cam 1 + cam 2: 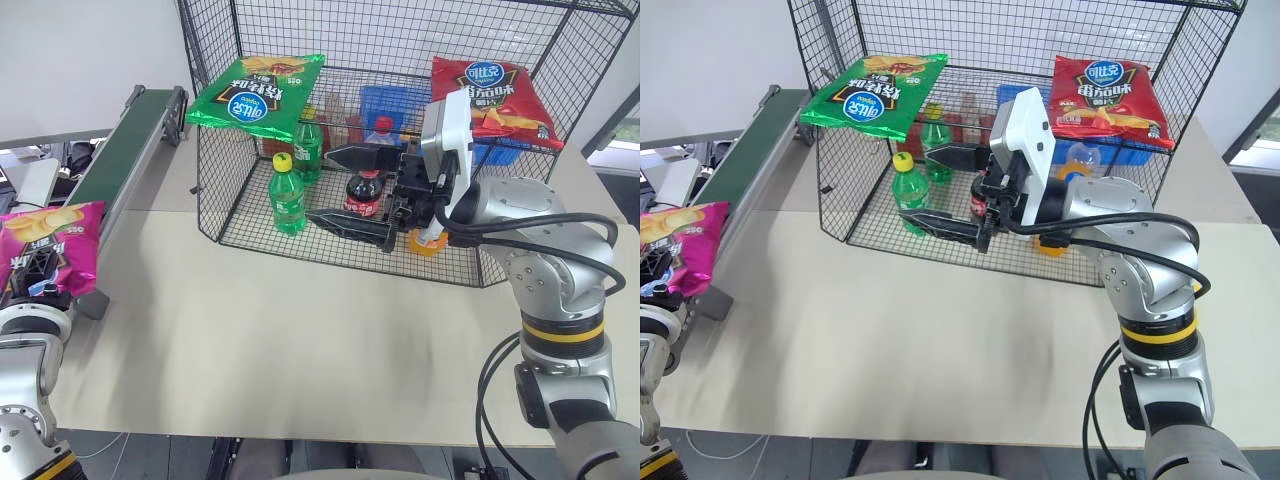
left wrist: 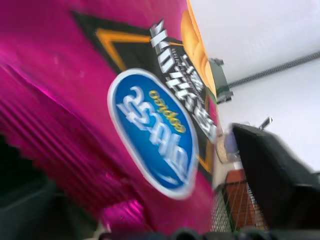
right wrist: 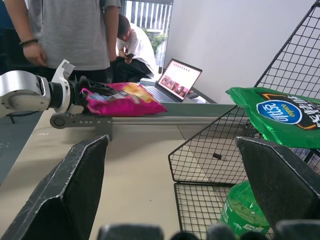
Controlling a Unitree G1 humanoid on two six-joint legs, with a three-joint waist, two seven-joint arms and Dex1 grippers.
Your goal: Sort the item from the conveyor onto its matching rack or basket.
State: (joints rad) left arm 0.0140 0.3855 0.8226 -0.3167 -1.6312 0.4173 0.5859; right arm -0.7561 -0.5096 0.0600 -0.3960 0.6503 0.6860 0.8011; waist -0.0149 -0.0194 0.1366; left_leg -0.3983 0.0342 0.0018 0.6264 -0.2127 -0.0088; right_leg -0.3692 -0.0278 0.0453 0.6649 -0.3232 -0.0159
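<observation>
At the near left end of the conveyor [image 1: 120, 140], the left gripper [image 3: 82, 90] has its black fingers around the edge of the magenta-pink chip bag [image 1: 48, 245], placed for a lift off the belt, though how firmly they bite, if at all yet, cannot be told. The right gripper [image 1: 362, 190] hangs with jaws spread wide and nothing between them, before the black wire rack [image 1: 400, 45], whose top shelf already bears a green bag [image 1: 255, 95] and a red bag [image 1: 490, 95], leaving a gap between for the newcomer
</observation>
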